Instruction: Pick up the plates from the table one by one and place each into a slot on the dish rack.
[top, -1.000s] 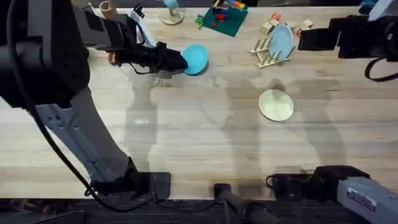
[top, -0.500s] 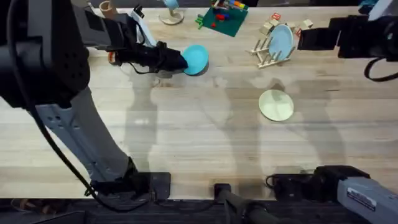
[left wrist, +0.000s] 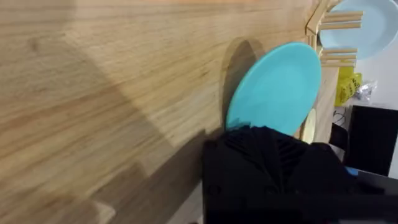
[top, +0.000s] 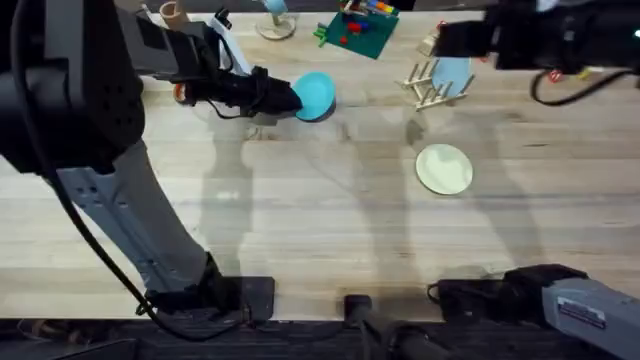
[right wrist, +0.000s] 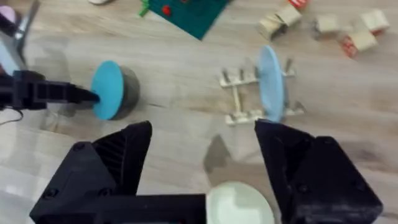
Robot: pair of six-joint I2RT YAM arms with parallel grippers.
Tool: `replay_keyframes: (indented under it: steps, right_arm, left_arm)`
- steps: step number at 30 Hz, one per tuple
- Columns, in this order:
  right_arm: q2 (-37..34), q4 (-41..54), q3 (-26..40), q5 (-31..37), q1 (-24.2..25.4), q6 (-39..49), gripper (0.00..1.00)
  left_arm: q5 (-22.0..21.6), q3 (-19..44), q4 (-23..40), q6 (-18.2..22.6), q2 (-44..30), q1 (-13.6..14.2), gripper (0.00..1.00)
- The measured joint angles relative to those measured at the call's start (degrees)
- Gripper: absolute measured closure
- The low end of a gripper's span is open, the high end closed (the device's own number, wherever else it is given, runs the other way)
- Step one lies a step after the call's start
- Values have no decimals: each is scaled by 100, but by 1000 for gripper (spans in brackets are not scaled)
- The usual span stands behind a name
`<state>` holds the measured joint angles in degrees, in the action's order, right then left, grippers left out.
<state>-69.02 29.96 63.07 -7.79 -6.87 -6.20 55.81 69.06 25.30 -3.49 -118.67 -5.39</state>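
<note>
The table (top: 300, 220) is light wood planks, running the full width of the overhead view. The left arm reaches from its base at the lower left up toward the far left part of the table; the right arm stretches across the far right edge, above the rack.

The rack (top: 432, 88) stands at the far right of the table, with a pale blue plate (top: 452, 72) on edge between its pegs. In the right wrist view the same plate (right wrist: 270, 82) stands upright in the rack (right wrist: 249, 99), crossways to the base slats.

The cream plate (top: 444, 168) lies flat on the table, nearer than the rack and apart from it. In the right wrist view its far rim (right wrist: 239, 202) shows between the two black fingers.

The turquoise plate (top: 315, 95) is held up on edge at the far middle-left of the table, well apart from the rack. The left gripper (top: 272, 96) is clamped on its rim; in the left wrist view the plate (left wrist: 273, 87) sticks out past the black fingers (left wrist: 267, 155), tilted above the wood.

The right gripper (right wrist: 202, 168) has its fingers spread wide apart, gripping nothing, hovering high above the rack and beyond the cream plate.

A green board (top: 357, 30) with toy blocks lies at the far edge, between the turquoise plate and the rack.
</note>
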Motion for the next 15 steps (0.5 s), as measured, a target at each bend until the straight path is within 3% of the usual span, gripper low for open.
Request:
replay_keyframes:
  steps: [8, 15]
  right_arm:
    - [-949, -986, 27, -27, -502, -331, 14]
    - [-1891, -1086, 421, -62, -855, -629, 14]
  left_arm:
    - [-2, 2, 2, 0, 0, 0, 962]
    - [-4, 2, 2, 0, 0, 0, 962]
